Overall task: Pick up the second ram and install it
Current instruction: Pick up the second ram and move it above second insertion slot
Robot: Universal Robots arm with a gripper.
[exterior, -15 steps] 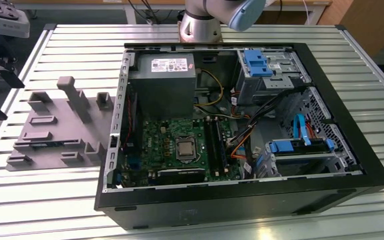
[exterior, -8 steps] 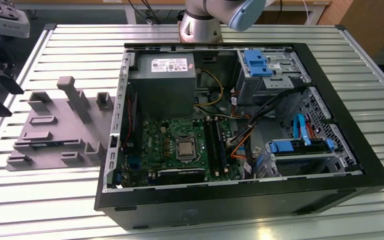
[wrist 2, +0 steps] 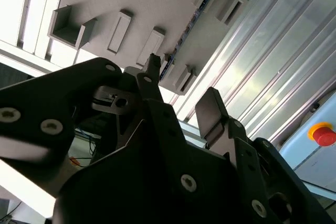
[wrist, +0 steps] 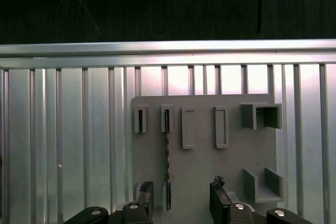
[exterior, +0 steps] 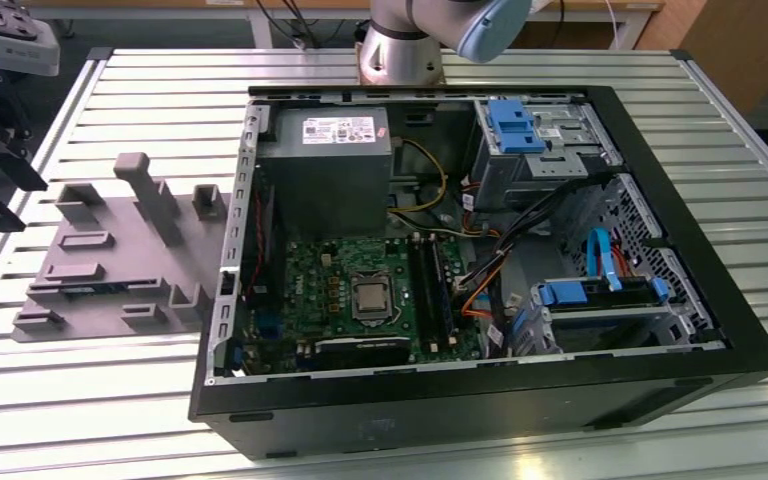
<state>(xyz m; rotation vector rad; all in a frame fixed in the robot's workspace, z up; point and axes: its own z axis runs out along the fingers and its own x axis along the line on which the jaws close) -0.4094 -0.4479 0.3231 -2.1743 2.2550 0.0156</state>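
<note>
- My hand (wrist: 181,188): fingers (wrist: 145,193) spread, pinching nothing, hovering above the grey holder tray (wrist: 202,166).
- Second ram (wrist: 168,156): stands on edge in a narrow tray slot, under the gap between my fingers, nearer one finger.
- Holder tray: lies on the slatted bench (wrist: 68,129).
- Open computer case (exterior: 704,340): on the bench, at the exterior view's right of the tray.

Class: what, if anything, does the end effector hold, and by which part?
Nothing is held. The end effector hangs open above the tray; the ram sits on edge in a tray slot, ungripped.
</note>
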